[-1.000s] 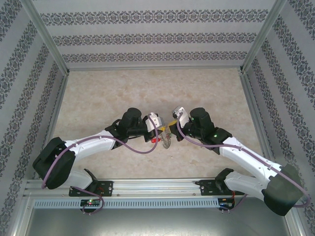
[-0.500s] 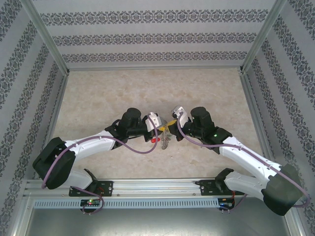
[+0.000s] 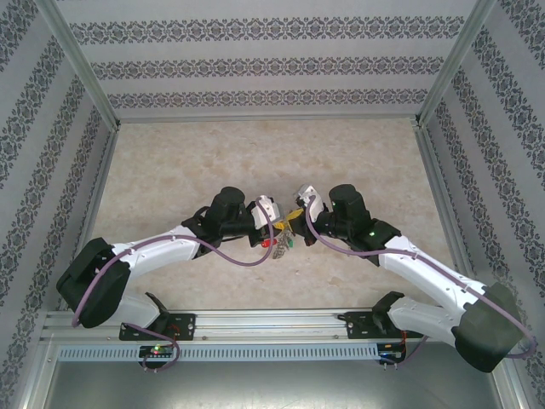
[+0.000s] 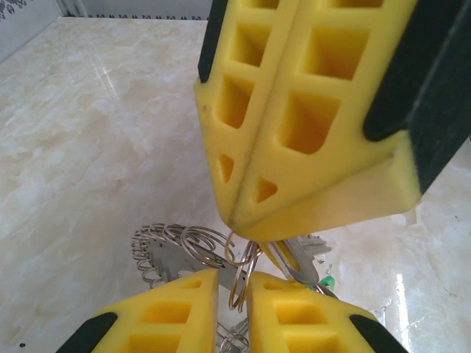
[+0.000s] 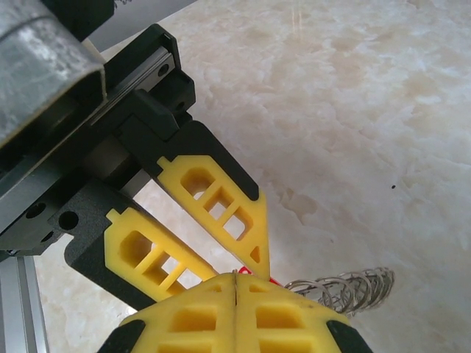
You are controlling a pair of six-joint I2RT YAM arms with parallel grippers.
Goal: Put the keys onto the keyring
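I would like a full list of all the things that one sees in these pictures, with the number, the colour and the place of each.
table: one, beige marble pattern, under everything
walls: three, white with grey ornament bands, around the table
rail: one, silver metal, along the table's near edge
keyring: one, silvery wire loops, between the two grippers, near the table's middle
keys: number unclear, silvery, bunched at the keyring; a green tag and a red tag show
left gripper: one, yellow fingers, opening around a loop of the keyring
right gripper: one, yellow fingers, shut, tips at the keyring
left arm, right arm: two, white and black, reaching in from the rail
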